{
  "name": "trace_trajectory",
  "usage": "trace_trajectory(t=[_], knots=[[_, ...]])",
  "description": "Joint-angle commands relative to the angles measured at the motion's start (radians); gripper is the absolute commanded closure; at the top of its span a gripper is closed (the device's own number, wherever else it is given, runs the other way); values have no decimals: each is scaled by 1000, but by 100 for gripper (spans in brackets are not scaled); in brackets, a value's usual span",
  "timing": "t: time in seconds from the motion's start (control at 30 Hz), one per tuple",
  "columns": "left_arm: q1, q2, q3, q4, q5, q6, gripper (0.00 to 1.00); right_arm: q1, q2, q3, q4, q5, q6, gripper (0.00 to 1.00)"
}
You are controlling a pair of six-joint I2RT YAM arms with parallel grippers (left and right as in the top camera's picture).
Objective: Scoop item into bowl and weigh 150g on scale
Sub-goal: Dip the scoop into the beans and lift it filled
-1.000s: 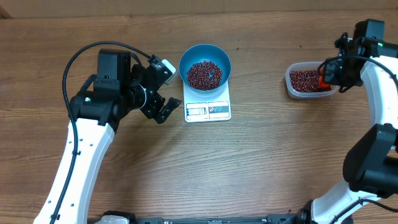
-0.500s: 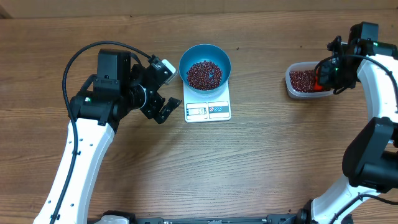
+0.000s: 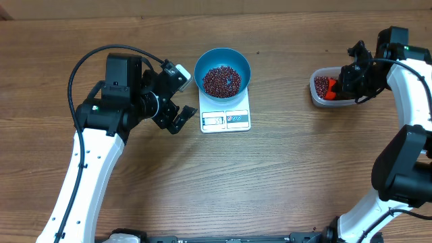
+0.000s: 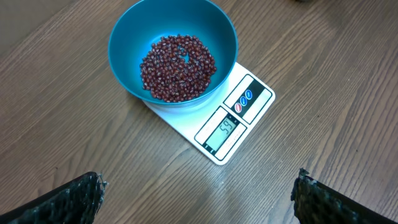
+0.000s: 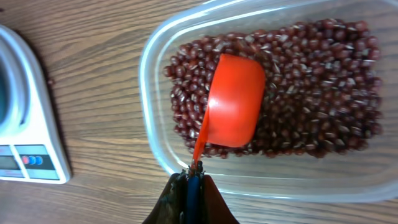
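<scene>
The blue bowl [image 3: 204, 64] stands on the white scale [image 3: 225, 119] and holds a heap of red-brown beans [image 3: 222, 81]. In the left wrist view the bowl [image 4: 124, 37], its beans [image 4: 177, 68] and the lit scale [image 4: 236, 124] lie ahead of my left gripper [image 4: 198, 186]. That gripper [image 3: 181, 96] is open and empty, just left of the scale. My right gripper [image 5: 191, 177] is shut on the thin handle of an orange scoop [image 5: 235, 99]. The scoop's cup lies on its side in the beans [image 5: 323, 74] in the clear tub [image 5: 158, 149].
The clear tub [image 3: 314, 94] sits at the table's right side, well apart from the scale. In the right wrist view a corner of the scale [image 5: 31, 124] shows at the left edge. One stray bean [image 5: 51, 79] lies on the wood between them.
My right gripper has swung left over the tub and drawn the orange scoop through the beans. The left arm, bowl and scale have not moved.
</scene>
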Motion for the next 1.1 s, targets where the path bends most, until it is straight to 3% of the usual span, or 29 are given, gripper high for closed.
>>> trace_trajectory(t=[0.0,1.07], knots=[[4,4,21,3,5,11,0,-2,5,-5,-1,-106,-10,96],[4,4,21,3,5,11,0,-281,5,-5,-35,-463,-35,96]])
